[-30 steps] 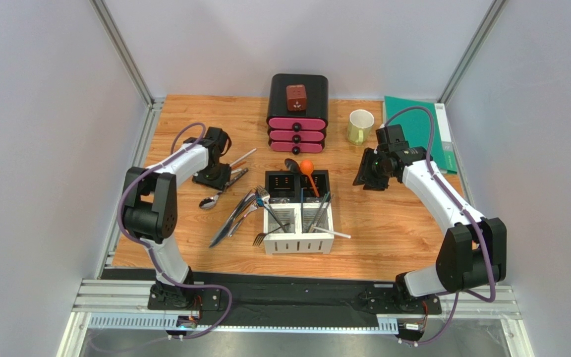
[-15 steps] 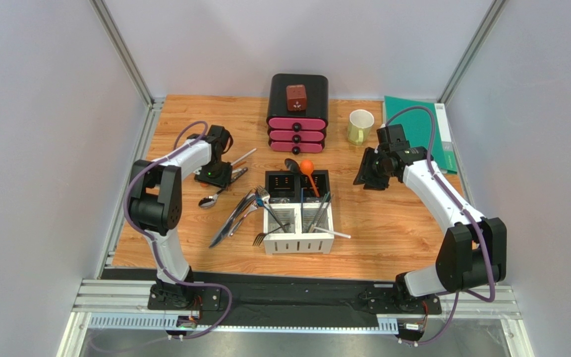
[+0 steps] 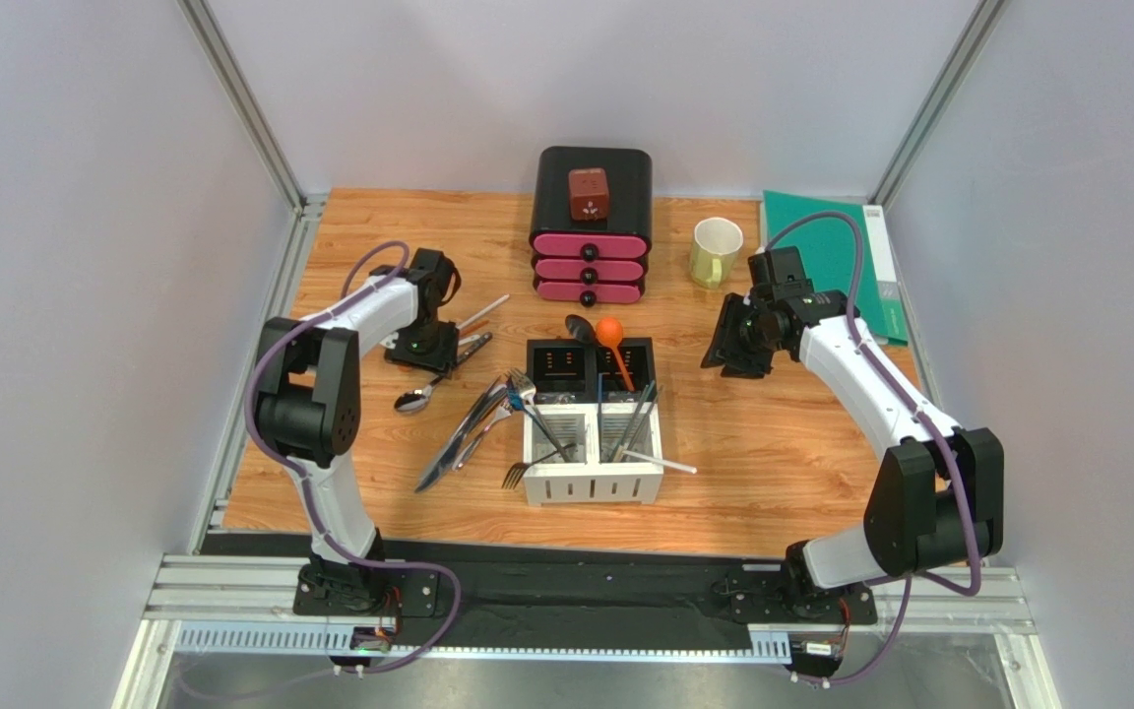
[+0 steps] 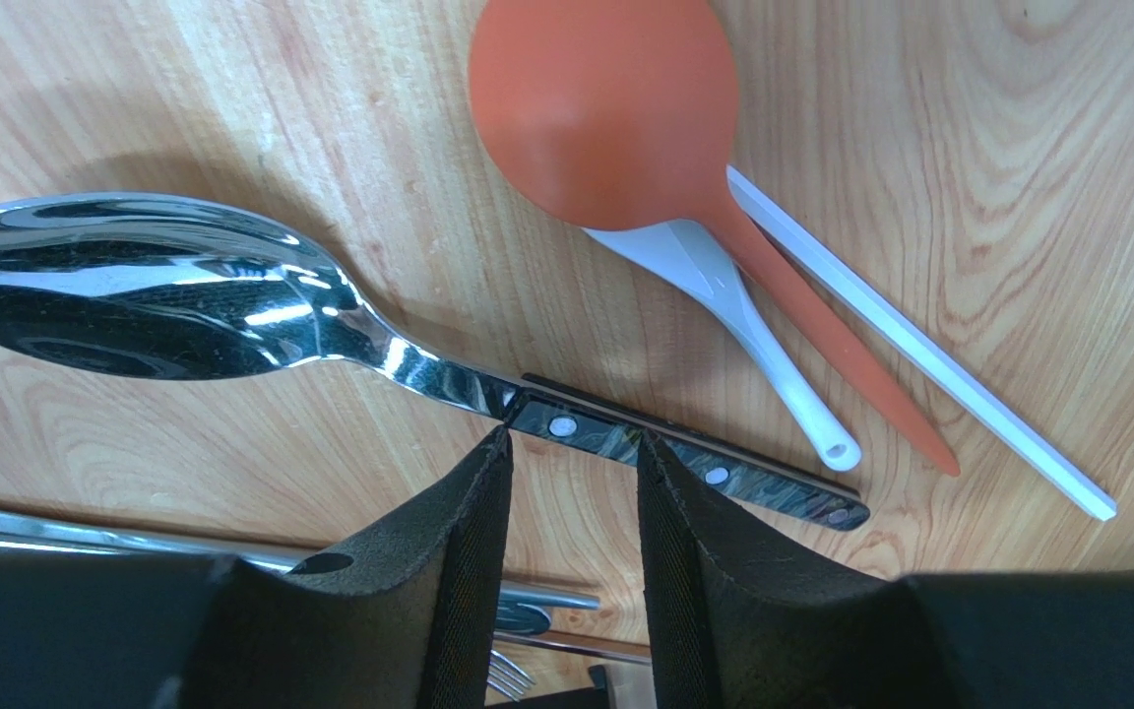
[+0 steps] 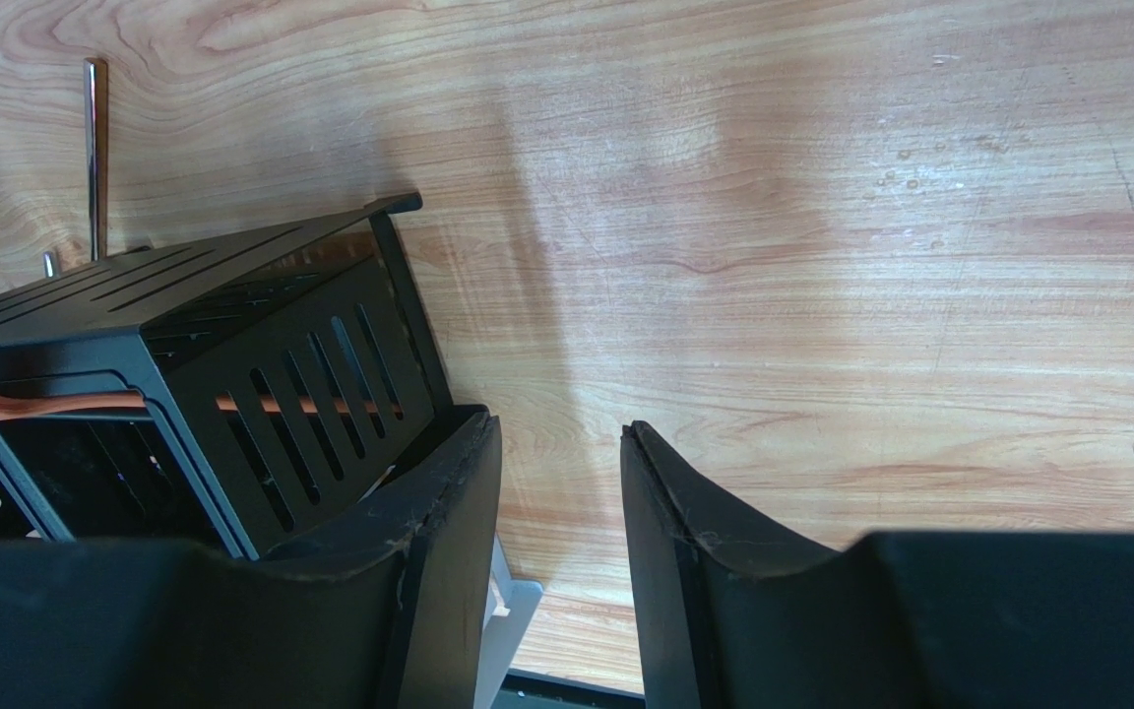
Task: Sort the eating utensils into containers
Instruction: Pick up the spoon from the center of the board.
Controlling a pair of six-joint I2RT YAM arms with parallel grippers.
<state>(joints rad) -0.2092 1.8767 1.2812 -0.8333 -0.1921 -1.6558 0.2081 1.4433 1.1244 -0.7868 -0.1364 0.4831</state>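
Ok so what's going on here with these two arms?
The left fingers hang open over the handle of a metal spoon on the table, beside an orange spoon and a white spoon. The right fingers are open and empty next to the caddy, which already holds several utensils.

Pale wooden surface (image 4: pixel 1002 133), smooth, with clear grain. On it lies a mirror-polished metal spoon (image 4: pixel 129 288). Beside that spoon are a matt orange plastic spoon (image 4: pixel 603 111) and a smooth white plastic spoon (image 4: pixel 706 273). The left gripper (image 4: pixel 573 440) has matt black, finely textured pads (image 4: pixel 440 591).
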